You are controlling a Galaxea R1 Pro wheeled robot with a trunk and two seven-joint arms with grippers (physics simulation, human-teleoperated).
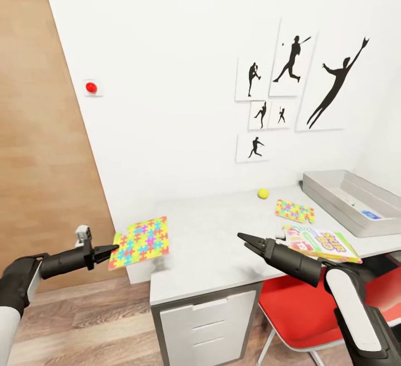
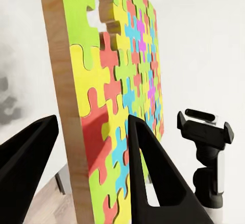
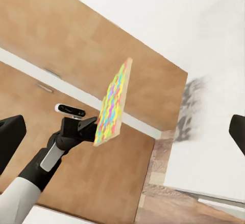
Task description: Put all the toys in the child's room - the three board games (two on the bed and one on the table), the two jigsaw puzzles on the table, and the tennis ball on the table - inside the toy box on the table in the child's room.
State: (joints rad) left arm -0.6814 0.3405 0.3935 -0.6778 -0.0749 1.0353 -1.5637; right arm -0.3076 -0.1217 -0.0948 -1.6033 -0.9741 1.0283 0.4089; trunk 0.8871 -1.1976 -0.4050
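My left gripper is shut on the near edge of one jigsaw puzzle, holding it in the air off the left end of the table. In the left wrist view the puzzle stands between the black fingers. My right gripper hovers open over the table's middle; its wrist view shows the held puzzle. The second puzzle, the tennis ball and a Skip-Bo board game are on the table. The grey toy box holds a blue item.
A red chair is tucked under the table beside white drawers. A wood panel fills the left. Black sports pictures and a red button are on the white wall.
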